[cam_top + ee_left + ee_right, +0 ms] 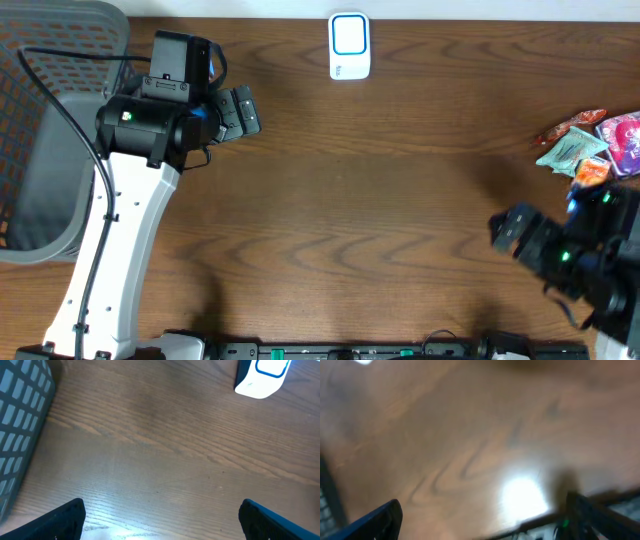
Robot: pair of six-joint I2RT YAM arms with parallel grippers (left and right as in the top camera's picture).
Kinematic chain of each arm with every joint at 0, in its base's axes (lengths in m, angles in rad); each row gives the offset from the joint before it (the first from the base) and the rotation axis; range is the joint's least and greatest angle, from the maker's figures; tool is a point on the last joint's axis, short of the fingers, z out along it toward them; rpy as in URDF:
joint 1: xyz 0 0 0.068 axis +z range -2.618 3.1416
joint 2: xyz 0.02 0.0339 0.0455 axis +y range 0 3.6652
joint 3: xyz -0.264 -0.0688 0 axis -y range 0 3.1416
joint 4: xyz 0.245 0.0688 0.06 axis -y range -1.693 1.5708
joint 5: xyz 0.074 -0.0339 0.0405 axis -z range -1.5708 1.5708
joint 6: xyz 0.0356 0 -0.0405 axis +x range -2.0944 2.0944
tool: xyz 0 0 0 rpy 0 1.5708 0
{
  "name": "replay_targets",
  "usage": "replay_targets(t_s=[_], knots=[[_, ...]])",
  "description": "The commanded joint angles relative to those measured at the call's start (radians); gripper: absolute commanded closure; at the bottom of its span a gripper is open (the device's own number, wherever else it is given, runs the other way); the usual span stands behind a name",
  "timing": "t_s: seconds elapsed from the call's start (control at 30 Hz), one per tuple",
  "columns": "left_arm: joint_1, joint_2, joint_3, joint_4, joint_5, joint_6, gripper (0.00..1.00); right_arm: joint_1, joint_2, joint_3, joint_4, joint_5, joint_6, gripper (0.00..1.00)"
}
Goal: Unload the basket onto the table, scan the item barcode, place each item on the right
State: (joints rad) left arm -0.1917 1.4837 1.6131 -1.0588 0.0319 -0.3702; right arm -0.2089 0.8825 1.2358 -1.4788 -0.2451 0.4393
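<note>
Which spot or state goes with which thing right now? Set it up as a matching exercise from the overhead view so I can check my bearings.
Things:
1. grey basket
2. white-and-blue device
3. snack packets
4. left end effector

Places or states:
A. right edge of the overhead view
B. top middle of the view
C. left edge of the view
D. open, holding nothing, just right of the basket

Pairs: 1-C, 2-B, 3-A, 4-D
</note>
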Motion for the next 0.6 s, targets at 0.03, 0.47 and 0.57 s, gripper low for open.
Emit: replay_targets(t_s=[0.03,0.47,0.57], knots=[[0.003,0.004,0.001,-0.003,0.002,-0.006,0.02,0.007,-0.063,-0.052,-0.060,-0.060,0.084,0.01],[0.003,0.004,0.001,-0.003,0.002,-0.006,0.02,0.007,-0.076,-0.054,-0.090,0.021,0.061,0.01],[0.003,0.004,0.001,-0.003,0.002,-0.006,0.02,0.007,-0.093,-0.075,-0.008,0.025,0.025,0.01]])
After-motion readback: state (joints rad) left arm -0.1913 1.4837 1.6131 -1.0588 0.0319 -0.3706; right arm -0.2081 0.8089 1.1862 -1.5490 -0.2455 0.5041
